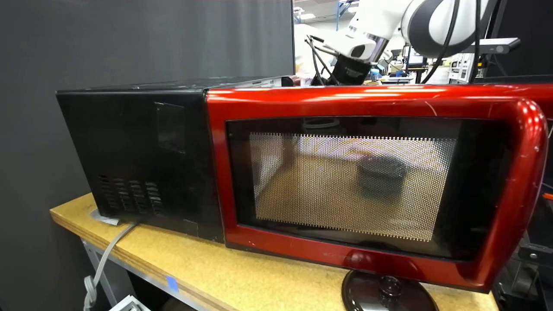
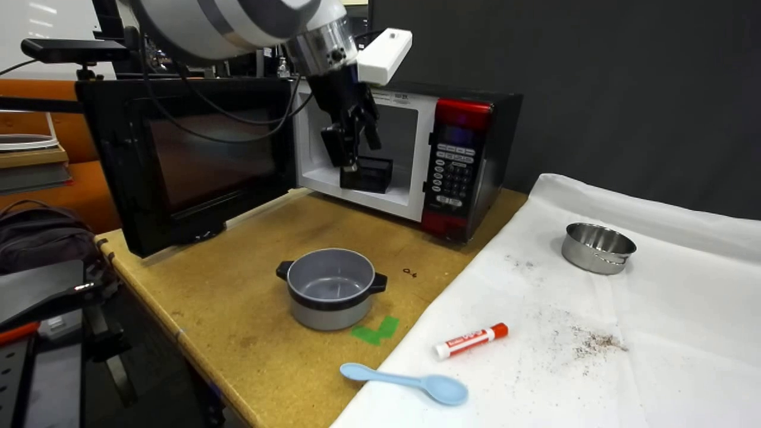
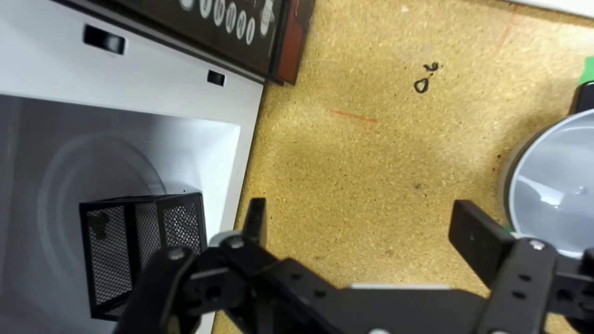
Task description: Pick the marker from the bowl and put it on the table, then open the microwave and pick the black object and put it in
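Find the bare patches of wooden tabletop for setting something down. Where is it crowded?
Bare tabletop lies between the microwave and the grey pot, and between that pot and the open door. Crowded: the edge of the white cloth, with the blue spoon across it and the marker near, and the microwave's mouth, black mesh box inside, gripper in front.

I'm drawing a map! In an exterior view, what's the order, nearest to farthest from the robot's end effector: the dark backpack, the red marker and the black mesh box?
1. Black mesh box: inside the microwave.
2. Red marker: on the white sheet, near the blue spoon.
3. Dark backpack: off the table, at the view's left edge.
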Action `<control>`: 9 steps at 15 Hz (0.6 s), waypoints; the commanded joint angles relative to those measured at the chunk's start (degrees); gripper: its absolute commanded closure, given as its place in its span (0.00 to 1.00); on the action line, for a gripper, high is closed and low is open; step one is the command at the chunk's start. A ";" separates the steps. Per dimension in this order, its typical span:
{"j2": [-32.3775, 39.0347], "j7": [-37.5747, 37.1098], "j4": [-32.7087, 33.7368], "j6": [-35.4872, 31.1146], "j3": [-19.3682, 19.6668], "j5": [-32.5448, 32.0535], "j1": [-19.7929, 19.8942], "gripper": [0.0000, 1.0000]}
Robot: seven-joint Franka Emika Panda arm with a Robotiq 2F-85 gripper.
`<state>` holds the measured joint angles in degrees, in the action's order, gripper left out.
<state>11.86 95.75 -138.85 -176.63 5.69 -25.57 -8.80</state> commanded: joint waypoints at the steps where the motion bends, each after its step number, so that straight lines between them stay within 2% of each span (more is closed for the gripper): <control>1: -7.89 0.63 -0.45 10.39 -3.63 -1.46 2.15 0.00; 2: -10.04 3.41 -1.00 12.30 -2.90 1.76 0.19 0.00; 5: -14.58 5.97 -0.43 19.14 -4.43 5.19 -1.43 0.00; 6: -15.67 6.30 -0.16 20.93 -6.85 6.00 0.26 0.00; 9: -18.29 8.43 0.37 24.90 -7.73 9.97 -0.46 0.00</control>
<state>-4.33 100.95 -138.75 -155.38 -0.67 -19.06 -10.01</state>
